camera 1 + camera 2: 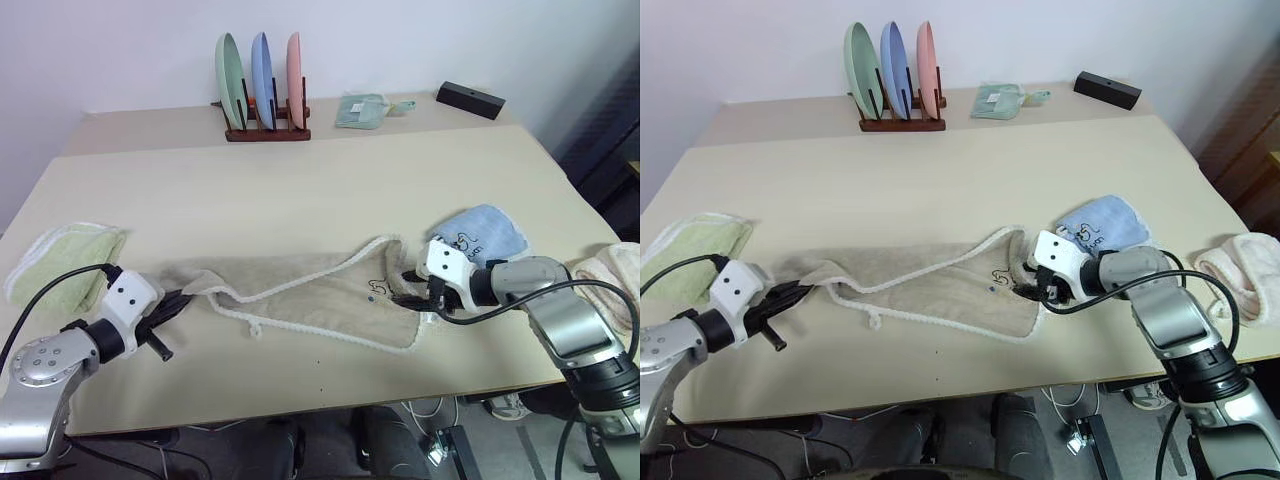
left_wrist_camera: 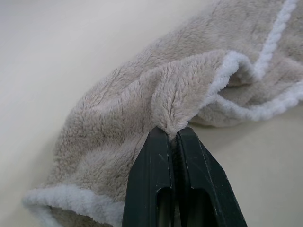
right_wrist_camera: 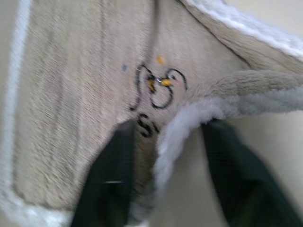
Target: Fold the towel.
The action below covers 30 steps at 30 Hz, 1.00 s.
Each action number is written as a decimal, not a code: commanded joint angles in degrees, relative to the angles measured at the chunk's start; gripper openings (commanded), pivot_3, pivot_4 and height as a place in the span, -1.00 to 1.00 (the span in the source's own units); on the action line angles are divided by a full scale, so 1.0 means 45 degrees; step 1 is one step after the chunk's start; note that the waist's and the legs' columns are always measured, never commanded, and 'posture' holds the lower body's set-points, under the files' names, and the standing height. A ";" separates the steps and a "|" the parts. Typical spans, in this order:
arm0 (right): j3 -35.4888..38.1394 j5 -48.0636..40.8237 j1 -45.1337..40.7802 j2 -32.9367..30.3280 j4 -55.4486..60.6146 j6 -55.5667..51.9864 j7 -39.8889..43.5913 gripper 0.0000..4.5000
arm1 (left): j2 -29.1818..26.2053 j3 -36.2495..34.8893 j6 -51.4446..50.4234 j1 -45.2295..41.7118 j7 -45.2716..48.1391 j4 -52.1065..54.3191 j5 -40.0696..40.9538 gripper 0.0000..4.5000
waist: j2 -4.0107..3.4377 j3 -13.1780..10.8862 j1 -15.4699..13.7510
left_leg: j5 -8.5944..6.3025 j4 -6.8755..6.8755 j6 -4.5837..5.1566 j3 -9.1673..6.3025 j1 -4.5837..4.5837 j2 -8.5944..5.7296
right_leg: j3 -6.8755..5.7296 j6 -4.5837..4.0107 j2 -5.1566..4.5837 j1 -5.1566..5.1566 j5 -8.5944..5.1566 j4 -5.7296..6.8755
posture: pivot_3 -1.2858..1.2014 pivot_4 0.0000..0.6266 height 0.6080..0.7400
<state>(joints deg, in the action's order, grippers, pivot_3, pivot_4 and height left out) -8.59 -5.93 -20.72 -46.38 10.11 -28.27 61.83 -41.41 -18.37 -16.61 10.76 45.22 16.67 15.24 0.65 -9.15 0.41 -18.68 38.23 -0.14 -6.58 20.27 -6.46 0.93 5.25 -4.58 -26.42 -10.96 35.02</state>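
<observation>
On the table: a large beige terry towel with white corded edging (image 1: 320, 295) lies stretched in a long, rumpled band across the near part of the pale wooden table (image 1: 300, 180), running between the two arms.
Towel shape: narrow and bunched at the robot's left end, wider at the right end, with the white cord wandering in a wavy line along its length and a small loop hanging toward the near edge.
Towel mark: a small dark printed figure with tiny yellow specks (image 3: 158, 90) sits near the right end, just ahead of the right fingers.
Left gripper (image 2: 173, 135): its two black fingers are pressed together, pinching a fold of the towel's left end; the pile puckers where it enters the tips.
Right gripper (image 3: 168, 142): its two black fingers stand apart on either side of the towel's white-corded edge, which runs through the gap; one finger lies over the beige pile, the other over bare table. Nothing is clamped between them.
Left of the towel: a folded light green towel (image 1: 60, 262) rests at the table's left edge, beside the left arm.
Right of the towel: a smaller light blue cloth (image 1: 487, 232) lies just behind the right gripper, and a pale pinkish cloth (image 1: 1240, 270) sits at the far right edge.
Far side: a dark wooden rack with three upright plates, green, blue and pink (image 1: 262, 85), a small pale green cloth (image 1: 362, 110), and a black rectangular box (image 1: 470, 99).
</observation>
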 commanded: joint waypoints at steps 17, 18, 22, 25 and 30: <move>0.0801 -0.0125 -0.4652 0.1926 -0.6420 0.0146 -0.1920 0.62 | 0.0226 0.0441 0.0546 0.0238 -0.0152 0.0228 -0.0070 -1.00 | 0.0000 -0.0001 0.0040 | 0.0001 -0.0002 -0.0001 0.0003 0.0005 0.0000 | 0.0017 -0.0004 -0.0001 -0.0010 0.0002 0.0000 | 0.03 -0.52 0.89; 0.0704 -0.0058 -0.4868 0.2110 -0.6825 0.0215 -0.1931 0.62 | 0.0239 0.0458 0.0553 0.0249 -0.0172 0.0244 -0.0083 -1.00 | 0.0000 -0.0001 0.0026 | 0.0001 -0.0002 -0.0002 0.0003 0.0006 0.0000 | 0.0017 -0.0004 -0.0001 -0.0011 0.0002 0.0000 | 0.03 -0.52 0.89; 0.0518 -0.0214 -0.5177 0.2448 -0.7167 -0.0018 -0.1444 0.62 | 0.0308 0.0427 0.0588 0.0352 -0.0296 0.0319 -0.0101 -1.00 | 0.0000 -0.0001 0.0029 | 0.0001 -0.0002 -0.0001 0.0002 0.0011 -0.0003 | 0.0017 -0.0004 -0.0003 -0.0010 0.0002 -0.0003 | 0.03 -0.52 0.89; 0.0306 -0.0126 -0.5028 0.2476 -0.6976 -0.0241 -0.1114 0.62 | 0.0389 0.0393 0.0671 0.0572 -0.0372 0.0384 -0.0140 -1.00 | -0.0004 -0.0003 0.0047 | 0.0001 -0.0002 -0.0001 0.0002 0.0012 -0.0002 | 0.0018 -0.0003 -0.0003 -0.0015 0.0002 -0.0001 | 0.03 -0.52 0.89; 0.0007 0.0014 -0.4630 0.2313 -0.6762 -0.0228 -0.0652 0.52 | 0.0448 0.0362 0.0743 0.0744 -0.0462 0.0435 -0.0171 -1.00 | -0.0004 -0.0003 0.0036 | 0.0001 -0.0001 0.0000 0.0002 0.0012 -0.0002 | 0.0017 -0.0003 -0.0001 -0.0015 0.0002 0.0001 | 0.03 -0.52 0.89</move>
<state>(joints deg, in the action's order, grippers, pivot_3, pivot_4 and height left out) -8.53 -5.87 -41.76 -34.95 -22.52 -29.81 58.22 -39.30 -16.02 -14.30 13.87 43.42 16.94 14.33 0.63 -9.16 0.57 -18.67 38.22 -0.14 -6.57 20.31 -6.47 1.00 5.23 -4.59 -26.48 -10.95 35.03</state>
